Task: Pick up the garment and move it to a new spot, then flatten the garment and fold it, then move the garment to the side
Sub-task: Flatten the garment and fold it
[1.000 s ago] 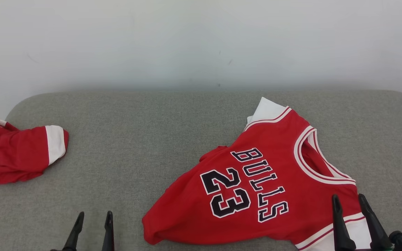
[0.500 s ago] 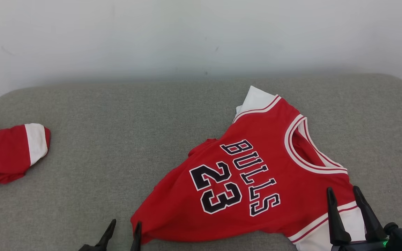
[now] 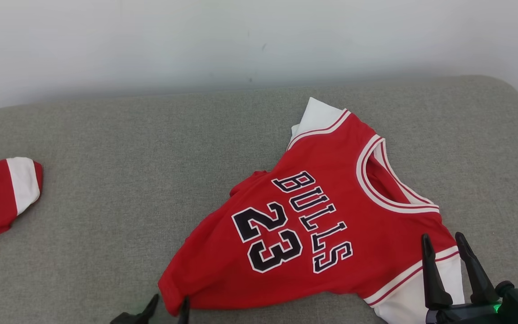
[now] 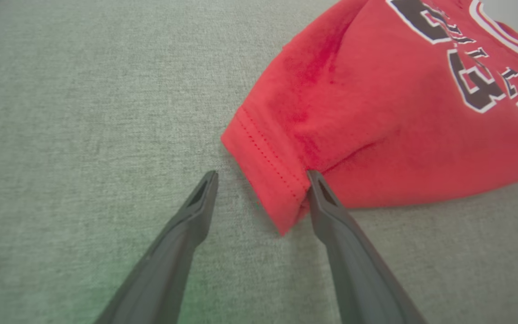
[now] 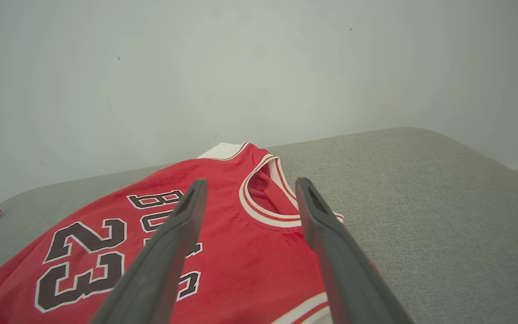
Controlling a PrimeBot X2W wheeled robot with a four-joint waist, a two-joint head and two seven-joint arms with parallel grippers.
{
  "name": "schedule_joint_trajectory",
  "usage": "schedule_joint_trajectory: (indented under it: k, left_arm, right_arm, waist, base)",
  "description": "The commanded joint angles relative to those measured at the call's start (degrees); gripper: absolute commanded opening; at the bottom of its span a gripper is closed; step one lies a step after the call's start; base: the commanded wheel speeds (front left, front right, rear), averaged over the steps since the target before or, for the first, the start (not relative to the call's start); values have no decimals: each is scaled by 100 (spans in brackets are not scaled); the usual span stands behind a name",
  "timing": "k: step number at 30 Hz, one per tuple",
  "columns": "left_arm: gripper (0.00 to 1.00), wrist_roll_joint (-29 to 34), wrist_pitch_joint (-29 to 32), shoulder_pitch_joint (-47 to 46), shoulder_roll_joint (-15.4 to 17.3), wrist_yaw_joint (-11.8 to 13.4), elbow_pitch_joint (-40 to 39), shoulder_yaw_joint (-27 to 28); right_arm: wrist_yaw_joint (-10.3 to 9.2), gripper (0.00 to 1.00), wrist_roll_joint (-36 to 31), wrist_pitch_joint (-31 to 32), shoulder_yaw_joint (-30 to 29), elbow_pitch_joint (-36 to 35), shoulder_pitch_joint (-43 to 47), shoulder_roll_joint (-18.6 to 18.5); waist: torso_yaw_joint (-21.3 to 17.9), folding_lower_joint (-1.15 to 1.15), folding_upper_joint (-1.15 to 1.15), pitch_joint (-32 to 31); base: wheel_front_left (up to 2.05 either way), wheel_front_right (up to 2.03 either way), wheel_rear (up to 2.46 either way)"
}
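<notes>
A red jersey (image 3: 322, 225) with "BULLS 23" in black and white-trimmed sleeves lies rumpled on the grey cushion (image 3: 128, 180), right of centre. My left gripper (image 3: 167, 304) is open at the bottom edge, its fingers straddling the jersey's lower hem corner (image 4: 270, 177); the right finger touches the cloth. My right gripper (image 3: 443, 243) is open and hovers over the jersey's near sleeve, below the neckline (image 5: 263, 198), with nothing between its fingers.
A second red garment with a white band (image 3: 2, 193) lies at the cushion's left edge. A pale wall (image 3: 241, 40) rises behind the cushion. Bare grey cushion (image 5: 421, 202) extends right of the jersey to its rounded corner.
The head camera has turned right and down, shifting the whole scene left and up. My left gripper has moved right to the jersey's hem corner. The right gripper keeps its place over the sleeve.
</notes>
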Motion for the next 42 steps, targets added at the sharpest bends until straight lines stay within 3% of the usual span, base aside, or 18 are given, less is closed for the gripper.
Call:
schedule_joint_trajectory:
  k: [1,2,3,4,8,15,26,35,42]
  left_arm:
    - [100,-84,-17,-103,-50,10,109,-108]
    - [82,-132,-15,-148,-64,10,173,-183]
    - [33,-195,-14,-200,-73,9,230,-253]
    - [0,-221,-10,-243,-72,9,288,-356]
    - [0,-284,-15,-521,4,9,130,-596]
    - [0,-15,0,-1239,489,9,-927,-928]
    - [0,-290,887,-3014,1374,11,-1976,-2011]
    - [0,-621,1121,-4246,2110,12,-1621,-2547]
    - [0,-1006,957,-4846,2382,12,-825,-2897]
  right_arm:
    - [-13,100,-12,-25,-6,-13,-44,17]
    - [-13,100,-13,-26,-10,-16,-50,20]
    - [-13,100,-15,-26,-11,-20,-55,23]
    - [-13,100,-22,-26,-7,-24,-61,25]
    - [-13,100,-42,-26,-12,-58,-87,32]
    - [-13,100,1,-26,-52,-45,-179,88]
    - [-13,100,67,-26,-34,140,-526,258]
    - [-13,100,151,-18,-39,333,-892,423]
    - [-13,100,168,-18,-47,456,-1065,489]
  waist:
    - [-8,-1,0,25]
    - [-7,-1,0,36]
    - [-4,-1,0,46]
    - [-2,-1,0,54]
    - [14,-1,0,71]
    - [-20,-1,0,127]
    - [-523,-1,0,475]
    - [-1209,-1,0,1033]
    - [-1508,-1,0,1354]
  base:
    - [0,0,0]
    - [0,0,0]
    - [0,0,0]
    - [0,0,0]
    - [0,0,0]
    - [0,0,0]
    - [0,0,0]
    - [0,0,0]
    - [0,0,0]
